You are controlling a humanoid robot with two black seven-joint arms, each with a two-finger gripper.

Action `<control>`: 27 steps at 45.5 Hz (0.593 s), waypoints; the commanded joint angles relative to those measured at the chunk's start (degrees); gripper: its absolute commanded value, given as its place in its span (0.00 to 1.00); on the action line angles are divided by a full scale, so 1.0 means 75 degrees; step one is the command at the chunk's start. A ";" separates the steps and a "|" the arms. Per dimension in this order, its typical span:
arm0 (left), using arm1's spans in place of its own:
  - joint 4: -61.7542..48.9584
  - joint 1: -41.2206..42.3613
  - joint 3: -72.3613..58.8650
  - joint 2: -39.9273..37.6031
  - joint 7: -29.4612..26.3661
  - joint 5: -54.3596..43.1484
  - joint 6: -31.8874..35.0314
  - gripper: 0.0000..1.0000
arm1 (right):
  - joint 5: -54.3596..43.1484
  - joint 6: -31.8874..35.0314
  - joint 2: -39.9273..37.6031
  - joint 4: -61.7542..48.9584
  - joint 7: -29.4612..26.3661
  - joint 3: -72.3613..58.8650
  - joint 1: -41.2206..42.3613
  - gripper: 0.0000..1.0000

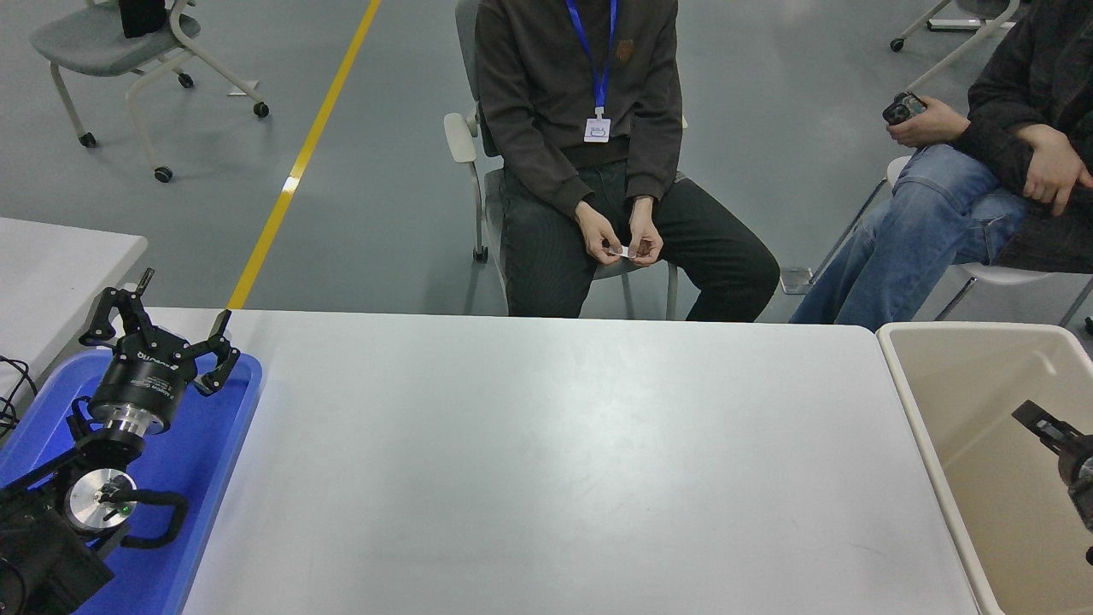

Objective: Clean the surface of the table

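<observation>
Grey-white tabletop: the table surface (546,461) filled the middle of the head view, between blue tray (196,478) and beige bin (982,384).
Left gripper (158,320): parked over the tray, fingers spread wide.
Right gripper (1046,427): over the bin at the right edge; grip state impossible to tell.

Single head view — high on robot's side, facing forward and down over table surface (546,461)
</observation>
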 commanded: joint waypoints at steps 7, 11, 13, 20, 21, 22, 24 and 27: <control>-0.0006 0.0000 0.0000 0.0000 -0.0003 0.0000 0.0001 1.00 | 0.0440 -0.0137 0.0000 -0.0040 0.0010 0.0116 0.0229 1.00; 0.0006 0.0000 0.0000 0.0000 -0.0003 0.0000 0.0001 1.00 | 0.1096 -0.0137 0.0012 -0.0028 0.0009 0.0139 0.0218 1.00; -0.0006 0.0000 0.0000 0.0000 0.0008 0.0000 0.0001 1.00 | 0.1552 -0.0137 0.0059 -0.0028 0.0009 0.0139 0.0229 1.00; 0.0006 0.0000 0.0000 0.0000 -0.0003 0.0000 0.0001 1.00 | 0.2749 -0.0125 0.0106 -0.0017 0.0009 0.0186 0.0323 1.00; -0.0006 0.0000 0.0000 0.0000 0.0008 0.0000 0.0001 1.00 | 0.2854 -0.0102 0.0106 -0.0005 0.0009 0.0186 0.0346 1.00; 0.0006 0.0000 0.0000 0.0000 0.0009 0.0000 0.0001 1.00 | 0.2925 -0.0102 0.0106 0.0007 0.0009 0.0186 0.0370 1.00; 0.0006 0.0000 0.0000 0.0000 -0.0003 0.0000 0.0001 1.00 | 0.3031 -0.0090 0.0106 0.0077 0.0009 0.0279 0.0428 1.00; 0.0006 0.0000 0.0000 0.0000 -0.0003 0.0000 0.0001 1.00 | 0.3090 -0.0078 0.0106 0.0124 0.0021 0.0700 0.0475 1.00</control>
